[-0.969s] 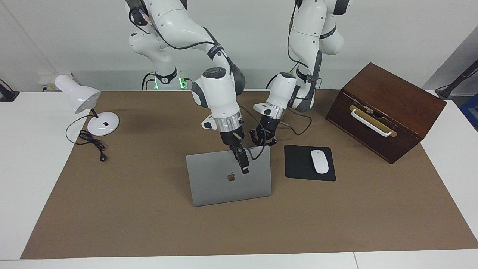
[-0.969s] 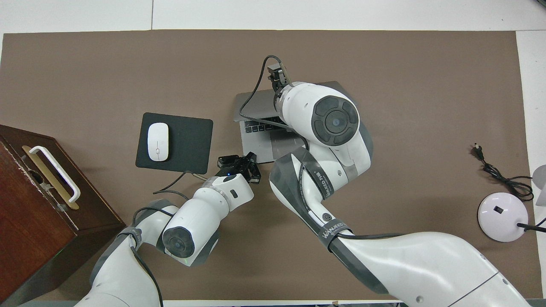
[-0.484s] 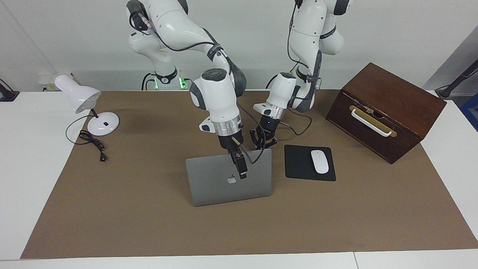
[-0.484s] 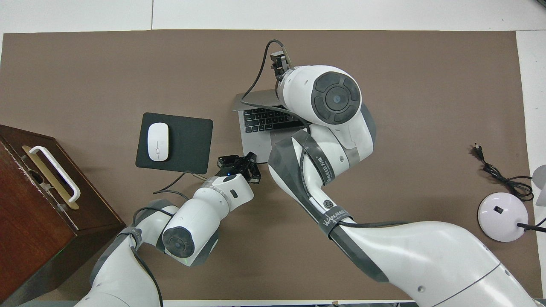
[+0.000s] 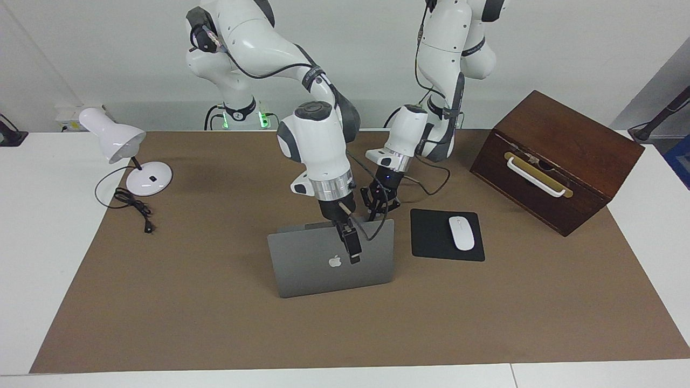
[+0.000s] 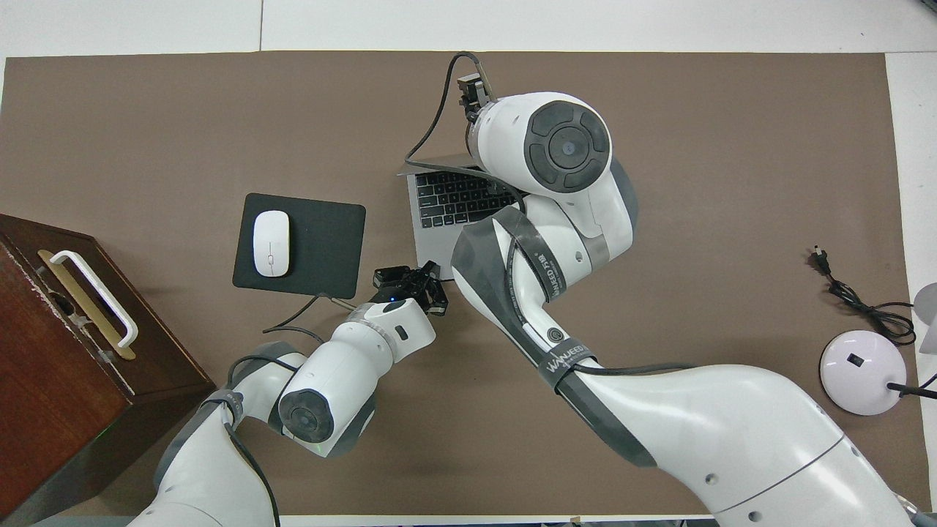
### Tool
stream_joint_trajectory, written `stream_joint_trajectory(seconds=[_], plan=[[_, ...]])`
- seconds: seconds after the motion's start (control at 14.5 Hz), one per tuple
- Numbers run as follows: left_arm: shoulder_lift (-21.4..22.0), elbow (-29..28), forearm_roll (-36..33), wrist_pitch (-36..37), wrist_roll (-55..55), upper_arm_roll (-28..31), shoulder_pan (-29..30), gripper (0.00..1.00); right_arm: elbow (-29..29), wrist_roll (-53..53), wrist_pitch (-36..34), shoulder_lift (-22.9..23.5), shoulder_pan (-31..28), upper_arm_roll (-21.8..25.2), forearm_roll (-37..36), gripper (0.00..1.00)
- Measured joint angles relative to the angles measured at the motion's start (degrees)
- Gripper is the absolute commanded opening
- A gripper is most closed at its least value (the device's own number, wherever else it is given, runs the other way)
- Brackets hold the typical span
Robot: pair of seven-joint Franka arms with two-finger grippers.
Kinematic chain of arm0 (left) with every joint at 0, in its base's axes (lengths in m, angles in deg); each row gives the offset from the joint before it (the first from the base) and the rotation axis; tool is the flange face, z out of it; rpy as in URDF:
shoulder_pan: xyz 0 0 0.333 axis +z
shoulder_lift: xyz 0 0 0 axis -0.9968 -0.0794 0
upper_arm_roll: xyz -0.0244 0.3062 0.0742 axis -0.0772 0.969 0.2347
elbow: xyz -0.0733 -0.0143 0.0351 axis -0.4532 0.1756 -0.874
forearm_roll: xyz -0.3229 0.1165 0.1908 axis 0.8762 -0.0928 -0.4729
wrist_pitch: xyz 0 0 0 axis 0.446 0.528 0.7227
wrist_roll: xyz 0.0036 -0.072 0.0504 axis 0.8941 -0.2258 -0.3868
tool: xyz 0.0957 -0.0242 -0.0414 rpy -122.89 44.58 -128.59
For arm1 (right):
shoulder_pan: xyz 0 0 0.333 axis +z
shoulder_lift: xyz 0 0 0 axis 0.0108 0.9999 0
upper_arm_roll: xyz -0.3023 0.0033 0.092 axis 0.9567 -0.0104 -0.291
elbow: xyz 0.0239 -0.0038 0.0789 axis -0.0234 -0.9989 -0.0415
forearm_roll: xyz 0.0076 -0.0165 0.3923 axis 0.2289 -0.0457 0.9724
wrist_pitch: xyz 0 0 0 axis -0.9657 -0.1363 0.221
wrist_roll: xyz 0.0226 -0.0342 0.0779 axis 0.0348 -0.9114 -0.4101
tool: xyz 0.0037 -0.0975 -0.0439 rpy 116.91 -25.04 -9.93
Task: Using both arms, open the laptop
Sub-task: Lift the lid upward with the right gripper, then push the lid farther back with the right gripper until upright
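On the worktop (image 5: 188, 323), toward the right arm's end, the white desk lamp (image 5: 126, 153) stood with its black cord (image 5: 132, 207) coiled beside the base. Mid-worktop sat the laptop (image 5: 323, 264), open, lid raised steeply with the apple logo facing away from the robots (keyboard (image 6: 450, 199) plain to see from overhead). The right gripper (image 5: 351, 242) hung at the lid's top edge, its jaws reaching down over the back of the lid beside the logo; whether they pinched the edge, cannot tell. The left gripper (image 5: 380, 203) was low at the laptop's base, at the corner nearest the robots on the mouse-pad side, jaws spread apart with nothing visibly between them. Next along, just beside the laptop, lay the black mouse pad (image 5: 431, 237) with the white mouse (image 5: 461, 233) on it. At the left arm's end stood the dark wooden box (image 5: 560, 156), its white handle (image 5: 536, 177) showing.
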Motion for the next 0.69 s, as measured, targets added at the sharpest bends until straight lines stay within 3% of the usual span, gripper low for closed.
stream_joint_trajectory(seconds=[0.69], plan=[[-0.02,0.0,-0.02,-0.03,0.0,0.0,0.01,0.0,7.45,0.0,0.0,5.58,0.0,-0.27,0.0,0.99]])
